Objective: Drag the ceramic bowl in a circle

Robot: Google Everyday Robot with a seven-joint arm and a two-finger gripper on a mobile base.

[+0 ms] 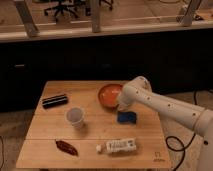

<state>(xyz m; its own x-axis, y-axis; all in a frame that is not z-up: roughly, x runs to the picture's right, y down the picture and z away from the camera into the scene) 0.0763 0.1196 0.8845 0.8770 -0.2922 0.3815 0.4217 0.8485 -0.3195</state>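
Observation:
The ceramic bowl is round, shallow and glossy orange with a darker rim. It sits on the wooden table at the back, right of centre. My gripper comes in from the right on a white arm and is at the bowl's right front rim, touching it. The arm hides the bowl's right edge.
A small white cup stands left of centre. A blue sponge lies just in front of the gripper. A black case lies at the back left, a dark red item at the front left, a white bottle at the front.

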